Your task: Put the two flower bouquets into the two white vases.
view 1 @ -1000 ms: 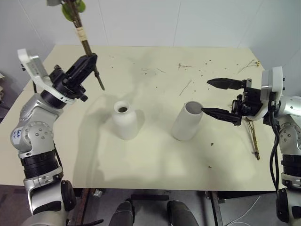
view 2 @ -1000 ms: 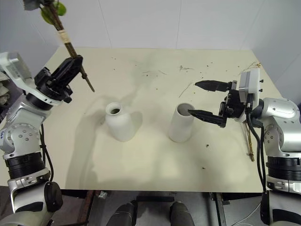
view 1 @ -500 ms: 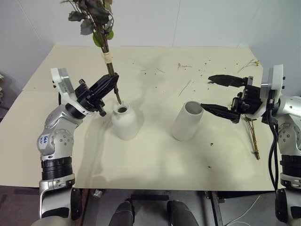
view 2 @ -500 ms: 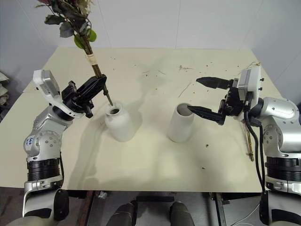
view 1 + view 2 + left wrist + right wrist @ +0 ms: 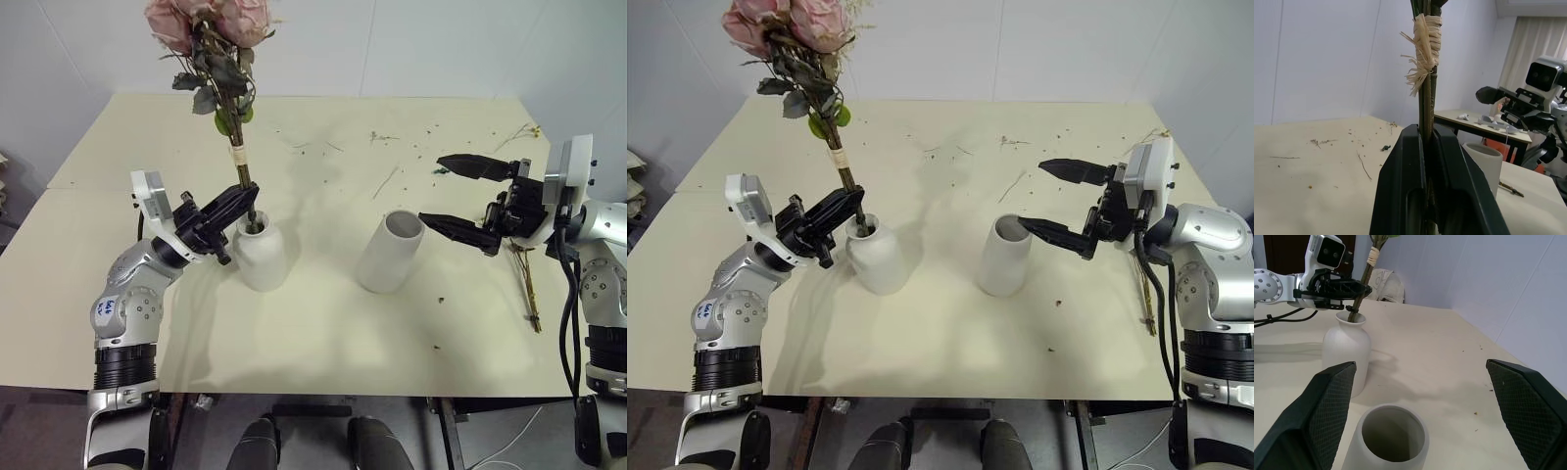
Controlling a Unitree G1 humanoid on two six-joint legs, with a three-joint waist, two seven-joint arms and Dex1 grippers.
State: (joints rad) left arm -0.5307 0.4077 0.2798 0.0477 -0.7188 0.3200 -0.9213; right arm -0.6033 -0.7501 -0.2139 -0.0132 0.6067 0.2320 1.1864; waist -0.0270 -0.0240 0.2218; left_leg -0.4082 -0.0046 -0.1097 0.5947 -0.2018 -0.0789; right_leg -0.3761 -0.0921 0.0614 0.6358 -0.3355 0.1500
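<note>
One bouquet, the pink rose bouquet (image 5: 208,39), is going stem-first into the squat vase (image 5: 260,253), with the left gripper (image 5: 238,204) jaws clamping its stems. Keeping the stems upright until they bottom out should be avoiding a tip. The right gripper (image 5: 460,193) is hanging wide open, holding nothing, above the cylinder vase (image 5: 390,252).

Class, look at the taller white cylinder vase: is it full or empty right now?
Empty. The right wrist view looks straight into the cylinder vase and shows only bare white inside; the rose bouquet goes into the squat vase instead.

Cream counter (image 5: 323,343): squat white vase (image 5: 261,255) left of centre, cylinder vase (image 5: 391,253) beside it, thin-stemmed bouquet (image 5: 529,284) near right edge, plant crumbs (image 5: 392,137) scattered at back.
</note>
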